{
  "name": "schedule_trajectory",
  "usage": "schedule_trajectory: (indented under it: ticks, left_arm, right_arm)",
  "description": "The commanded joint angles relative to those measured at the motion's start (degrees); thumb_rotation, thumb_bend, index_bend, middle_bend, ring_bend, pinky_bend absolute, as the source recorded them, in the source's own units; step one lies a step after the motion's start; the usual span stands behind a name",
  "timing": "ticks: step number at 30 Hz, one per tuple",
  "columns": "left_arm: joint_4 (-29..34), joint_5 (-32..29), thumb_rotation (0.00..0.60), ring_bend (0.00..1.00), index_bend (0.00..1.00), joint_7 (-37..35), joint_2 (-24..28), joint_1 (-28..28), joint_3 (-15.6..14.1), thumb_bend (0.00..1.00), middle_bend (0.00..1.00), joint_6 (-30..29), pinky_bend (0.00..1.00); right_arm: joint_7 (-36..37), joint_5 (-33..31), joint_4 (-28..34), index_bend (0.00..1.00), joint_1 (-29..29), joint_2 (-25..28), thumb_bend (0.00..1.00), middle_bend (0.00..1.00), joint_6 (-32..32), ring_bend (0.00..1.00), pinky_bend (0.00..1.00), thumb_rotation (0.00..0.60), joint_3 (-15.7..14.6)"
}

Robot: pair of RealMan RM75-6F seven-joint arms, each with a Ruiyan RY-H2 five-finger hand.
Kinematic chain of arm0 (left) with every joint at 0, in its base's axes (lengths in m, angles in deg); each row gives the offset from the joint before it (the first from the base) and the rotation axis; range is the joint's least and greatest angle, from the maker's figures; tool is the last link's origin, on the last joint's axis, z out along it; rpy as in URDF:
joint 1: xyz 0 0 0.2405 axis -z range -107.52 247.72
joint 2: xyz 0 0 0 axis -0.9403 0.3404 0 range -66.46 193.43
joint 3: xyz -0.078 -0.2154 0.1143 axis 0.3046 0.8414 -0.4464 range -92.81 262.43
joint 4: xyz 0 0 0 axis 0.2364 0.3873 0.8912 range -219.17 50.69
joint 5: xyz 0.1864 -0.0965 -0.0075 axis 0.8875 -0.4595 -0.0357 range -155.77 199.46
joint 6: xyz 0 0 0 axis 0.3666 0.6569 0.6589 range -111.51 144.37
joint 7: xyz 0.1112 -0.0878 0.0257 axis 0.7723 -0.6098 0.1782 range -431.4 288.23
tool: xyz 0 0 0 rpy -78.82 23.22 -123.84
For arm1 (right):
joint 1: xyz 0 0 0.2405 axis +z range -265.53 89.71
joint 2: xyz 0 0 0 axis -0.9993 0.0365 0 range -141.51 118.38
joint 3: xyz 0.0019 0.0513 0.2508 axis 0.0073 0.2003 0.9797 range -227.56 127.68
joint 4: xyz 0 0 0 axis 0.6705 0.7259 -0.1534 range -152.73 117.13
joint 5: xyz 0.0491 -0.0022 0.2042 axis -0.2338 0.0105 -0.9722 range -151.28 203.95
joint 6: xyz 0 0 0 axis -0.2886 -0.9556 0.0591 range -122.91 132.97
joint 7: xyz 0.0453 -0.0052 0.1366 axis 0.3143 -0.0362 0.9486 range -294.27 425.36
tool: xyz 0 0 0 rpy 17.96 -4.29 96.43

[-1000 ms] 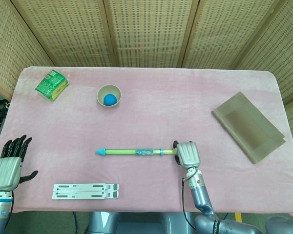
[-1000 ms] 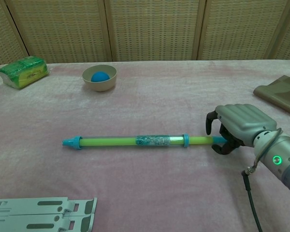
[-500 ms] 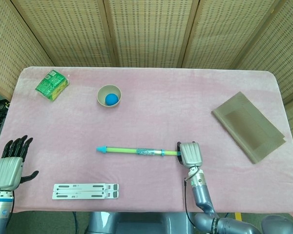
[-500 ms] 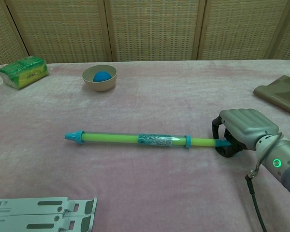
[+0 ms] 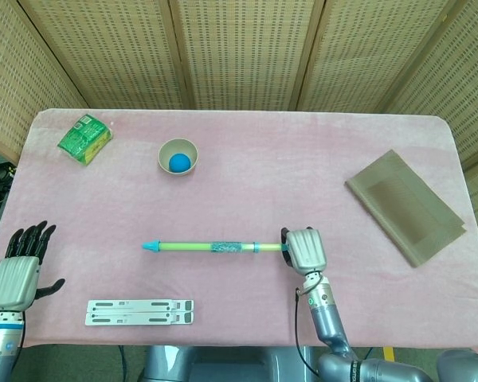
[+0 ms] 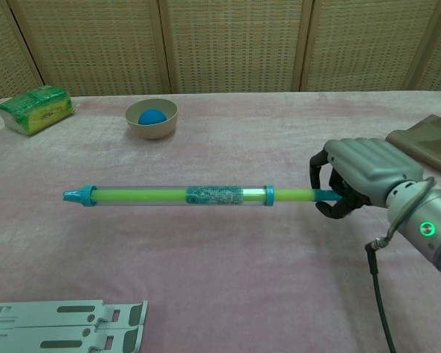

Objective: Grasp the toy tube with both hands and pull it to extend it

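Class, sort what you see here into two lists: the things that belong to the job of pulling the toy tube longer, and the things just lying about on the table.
Belongs to the job:
toy tube, held at one end
right hand, gripping that end
left hand, off at the table edge, holding nothing

Just lying about:
bowl with blue ball
green packet
brown folded cloth
white metal bracket

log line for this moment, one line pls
right hand: grips toy tube at its right end, lifted off table | left hand: open, apart at table's left edge | extend: not yet started
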Motion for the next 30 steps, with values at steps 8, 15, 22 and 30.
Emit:
schedule_trajectory:
  ticks: [8, 15, 22, 30]
  left_arm:
    - [2.9, -1.7, 0.6, 0.03, 0.0, 2.4, 1.4, 2.3, 3.1, 0.15, 0.02, 1.1, 0.02]
    - [7.6, -6.3, 0.6, 0.55, 0.26, 7.0, 2.3, 6.7, 7.2, 0.19, 0.6, 5.4, 0.48]
    - [11.3, -11.9, 0.6, 0.73, 0.38, 11.1, 0.6, 9.8, 9.0, 0.34, 0.81, 9.0, 0.64]
    - [15.7, -22.2, 0.6, 0.8, 0.39, 17.0, 0.3, 14.9, 10.1, 0.34, 0.89, 15.8, 0.72]
  right_arm:
    - [-8.4, -1.4, 9.9, 0.82, 1.4, 3.5, 0.6, 1.0, 3.3, 1.0, 0.61, 0.6, 1.8]
    - [-10.2, -3.1, 11.4, 0.82, 2.0, 3.4, 0.6, 1.0, 3.8, 1.0, 0.62, 0.6, 1.9]
    - [-11.2, -4.3, 11.1, 0.82, 3.0, 2.7, 0.61, 1.0, 4.4, 1.0, 0.63, 0.6, 2.3]
    - [-11.8, -6.0, 9.9, 0.82, 4.2, 1.6, 0.61, 1.0, 4.6, 1.0, 0.63, 0.6, 2.7]
